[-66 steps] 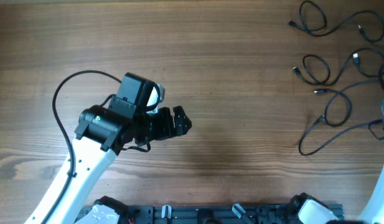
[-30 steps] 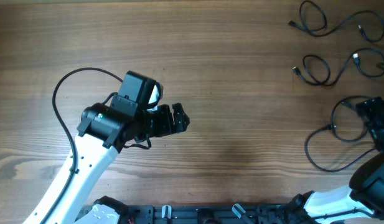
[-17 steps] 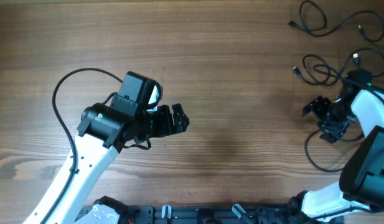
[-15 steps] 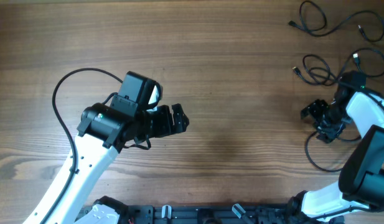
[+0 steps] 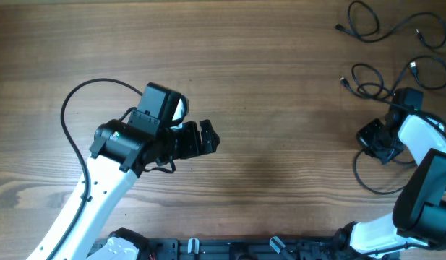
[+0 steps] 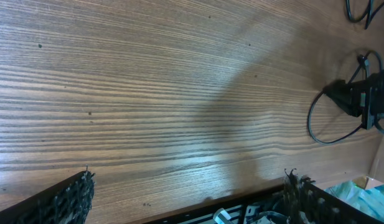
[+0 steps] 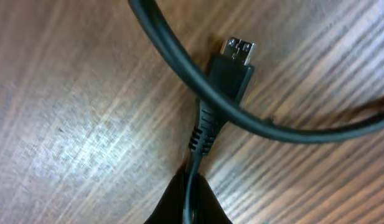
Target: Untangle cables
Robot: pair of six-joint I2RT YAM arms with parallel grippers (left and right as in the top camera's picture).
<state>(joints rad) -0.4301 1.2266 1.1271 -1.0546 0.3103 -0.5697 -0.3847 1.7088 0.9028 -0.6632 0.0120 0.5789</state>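
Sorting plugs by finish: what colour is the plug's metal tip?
Silvery tip on a black plug; clearest in the right wrist view.

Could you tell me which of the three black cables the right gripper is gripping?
The frontmost cable, lowest in the overhead view: the right gripper is shut just behind its silvery-tipped plug. The middle cable and far cable lie untouched.

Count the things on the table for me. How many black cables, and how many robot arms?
Cables: 3
Arms: 2
Total: 5
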